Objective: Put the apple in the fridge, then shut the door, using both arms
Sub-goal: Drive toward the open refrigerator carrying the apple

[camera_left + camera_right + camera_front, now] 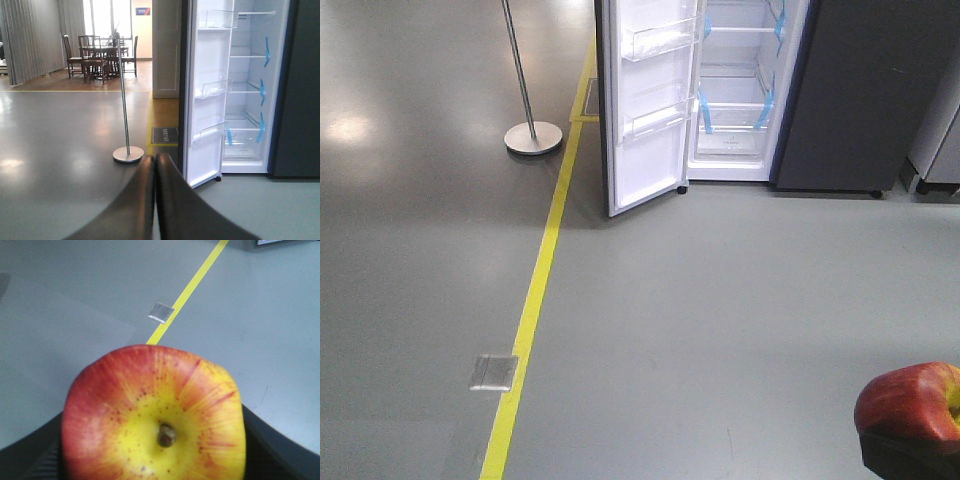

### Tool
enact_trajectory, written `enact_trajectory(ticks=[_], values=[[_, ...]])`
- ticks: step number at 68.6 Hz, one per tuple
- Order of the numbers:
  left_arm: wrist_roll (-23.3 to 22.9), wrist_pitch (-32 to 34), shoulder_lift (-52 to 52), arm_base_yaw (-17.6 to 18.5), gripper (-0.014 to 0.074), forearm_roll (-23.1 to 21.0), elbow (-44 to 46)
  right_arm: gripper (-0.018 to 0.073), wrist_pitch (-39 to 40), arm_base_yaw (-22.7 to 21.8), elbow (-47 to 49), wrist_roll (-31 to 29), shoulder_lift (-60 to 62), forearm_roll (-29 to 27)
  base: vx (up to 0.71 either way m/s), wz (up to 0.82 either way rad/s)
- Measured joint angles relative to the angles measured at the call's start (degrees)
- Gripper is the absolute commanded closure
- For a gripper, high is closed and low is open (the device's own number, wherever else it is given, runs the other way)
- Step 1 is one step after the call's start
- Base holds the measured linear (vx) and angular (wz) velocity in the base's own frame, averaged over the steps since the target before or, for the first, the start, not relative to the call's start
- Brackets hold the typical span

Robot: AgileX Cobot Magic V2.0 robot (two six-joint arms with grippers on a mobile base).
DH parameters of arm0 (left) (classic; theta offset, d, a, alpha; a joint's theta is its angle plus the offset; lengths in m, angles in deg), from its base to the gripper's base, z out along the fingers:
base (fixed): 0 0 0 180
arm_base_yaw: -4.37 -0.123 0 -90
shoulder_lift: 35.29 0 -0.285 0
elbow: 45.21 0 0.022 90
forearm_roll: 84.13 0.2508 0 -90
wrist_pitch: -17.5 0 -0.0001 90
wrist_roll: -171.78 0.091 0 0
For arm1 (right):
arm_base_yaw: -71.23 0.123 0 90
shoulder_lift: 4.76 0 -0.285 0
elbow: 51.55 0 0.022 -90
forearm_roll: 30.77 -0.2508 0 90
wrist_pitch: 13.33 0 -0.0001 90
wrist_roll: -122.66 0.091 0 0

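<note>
The right hand point(910, 455) is gripping the apple point(910, 400) low at the near-right corner of the front view. The right wrist cam is showing it stem-end on, w/ dark fingers point(280, 450) pressing in on both sides. The left hand point(155, 170) is sitting clenched w/ its tips touching and nothing btwn them. The fridge point(860, 100) is standing well apart from both hands, across bare floor, ahead and to the left of the apple. Its white left compartment is gaping open, w/ glass shelves and blue tape strips showing. The door point(645, 120) is standing upright, swung out on the left side of that opening, w/ its white inner face and clear bins facing the cams. So the apple is needing to go fwd and leftward into the opening. The door, lying on the left-arm side, is looking like the left hand's job afterwards; prob. a push from its outer face. The front view is giving the floor layout only: the yellow line point(535, 300), the metal floor plate point(494, 372) and the pole stand point(532, 137), w/ the fridge top cropped. The left wrist cam is showing the door point(207, 100) and more of the shelves, the fridge top still cropped, w/ no apple in view. The right wrist cam is showing mostly the apple point(155, 415) and floor.
</note>
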Motion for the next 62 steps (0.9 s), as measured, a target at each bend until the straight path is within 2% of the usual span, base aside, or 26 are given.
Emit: enact_trajectory(ticks=[62], values=[[0.0, 0.0, 0.0, 0.0, 0.0603, 0.0, 0.0, 0.0385, 0.0, 0.0, 0.0, 0.0, 0.0, 0.0, 0.35, -0.02]])
